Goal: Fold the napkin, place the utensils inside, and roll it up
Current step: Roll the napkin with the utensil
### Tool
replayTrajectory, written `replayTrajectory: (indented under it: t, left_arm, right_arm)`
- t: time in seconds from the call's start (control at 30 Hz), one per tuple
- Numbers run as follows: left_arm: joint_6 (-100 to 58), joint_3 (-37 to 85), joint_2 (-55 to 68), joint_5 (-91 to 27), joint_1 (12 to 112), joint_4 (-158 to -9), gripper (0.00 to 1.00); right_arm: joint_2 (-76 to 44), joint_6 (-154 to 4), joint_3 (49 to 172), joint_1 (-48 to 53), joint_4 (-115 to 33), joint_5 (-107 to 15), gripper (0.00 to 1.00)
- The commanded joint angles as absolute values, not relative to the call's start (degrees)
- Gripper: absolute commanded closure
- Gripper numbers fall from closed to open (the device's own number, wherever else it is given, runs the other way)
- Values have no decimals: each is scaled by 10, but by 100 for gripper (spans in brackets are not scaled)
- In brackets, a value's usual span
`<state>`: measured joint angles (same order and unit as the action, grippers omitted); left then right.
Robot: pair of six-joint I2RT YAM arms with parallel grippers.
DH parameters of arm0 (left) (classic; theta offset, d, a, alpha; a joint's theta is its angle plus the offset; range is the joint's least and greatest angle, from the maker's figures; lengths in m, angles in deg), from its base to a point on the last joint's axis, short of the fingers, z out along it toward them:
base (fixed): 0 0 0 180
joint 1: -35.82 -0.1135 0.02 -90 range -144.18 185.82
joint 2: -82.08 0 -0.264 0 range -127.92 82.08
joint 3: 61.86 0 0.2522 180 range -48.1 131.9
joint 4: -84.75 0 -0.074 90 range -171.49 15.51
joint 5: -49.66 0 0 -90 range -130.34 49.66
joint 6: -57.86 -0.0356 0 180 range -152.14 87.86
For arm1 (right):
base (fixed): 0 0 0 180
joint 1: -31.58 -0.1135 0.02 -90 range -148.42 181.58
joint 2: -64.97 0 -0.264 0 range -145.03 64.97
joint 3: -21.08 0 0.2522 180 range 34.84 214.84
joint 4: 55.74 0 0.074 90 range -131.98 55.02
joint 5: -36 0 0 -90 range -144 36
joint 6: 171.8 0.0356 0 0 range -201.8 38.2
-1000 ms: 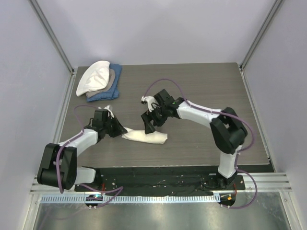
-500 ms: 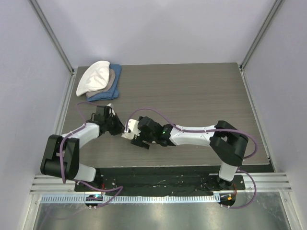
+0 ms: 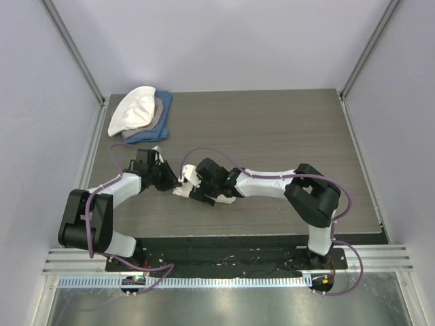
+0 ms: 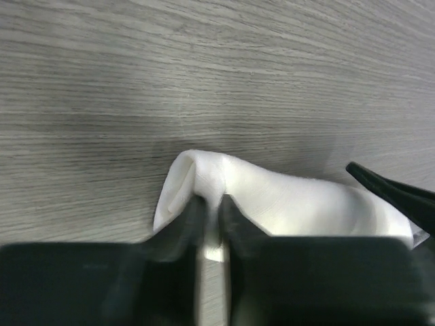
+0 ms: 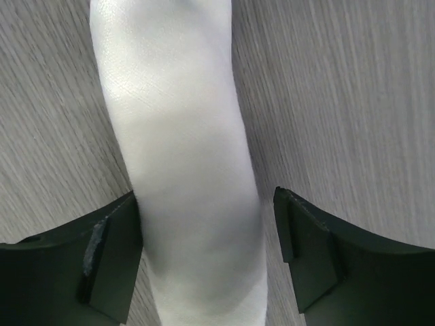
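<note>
Rolled napkin (image 5: 180, 136) on the worktop (image 3: 285, 129), on the near side of the stack of cloths (image 3: 141, 115). Clamped on the roll's end nearest that stack: left end effector (image 4: 212, 204). Raised a second ago, now lowered astride the roll with fingers apart: right end effector (image 5: 207, 204). No fork in sight, probably wrapped inside; looks nearly finished.

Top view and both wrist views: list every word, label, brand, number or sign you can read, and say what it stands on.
No text can be read in any view.
The napkin, the table and the stacked cloths are plain, with no print.
The left gripper and the right gripper show no marking.
The coloured spots on the front rail are too small to read.
</note>
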<state>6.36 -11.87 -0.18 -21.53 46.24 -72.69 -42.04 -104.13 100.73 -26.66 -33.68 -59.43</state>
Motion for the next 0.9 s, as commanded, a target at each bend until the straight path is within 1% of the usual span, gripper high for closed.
replayTrajectory:
  t: [0.0,0.03,0.07,0.17,0.27,0.63,0.73,0.87]
  left_arm:
    - [59,-105,12,-202,463,-736,69]
    - [60,-105,22,-206,462,-736,62]
    - [59,-106,27,-208,462,-735,51]
    - [56,-109,52,-228,462,-727,36]
    - [51,-121,74,-240,463,-721,32]
    - [52,-157,90,-220,463,-763,31]
    - [50,-158,78,-216,463,-776,32]
    - [48,-164,62,-216,463,-796,35]
  right_arm:
    - [-435,-1005,1051,-223,-255,-473,24]
    - [-445,-993,1065,-209,-241,-444,33]
    - [-452,-988,1071,-200,-227,-393,37]
    - [-485,-965,1098,-171,-177,-300,47]
    - [-516,-945,1116,-149,-148,-244,51]
    - [-610,-883,1187,-92,-95,-74,53]
    - [-624,-874,1191,-81,-92,-44,54]
    - [-634,-869,1191,-75,-91,-36,54]
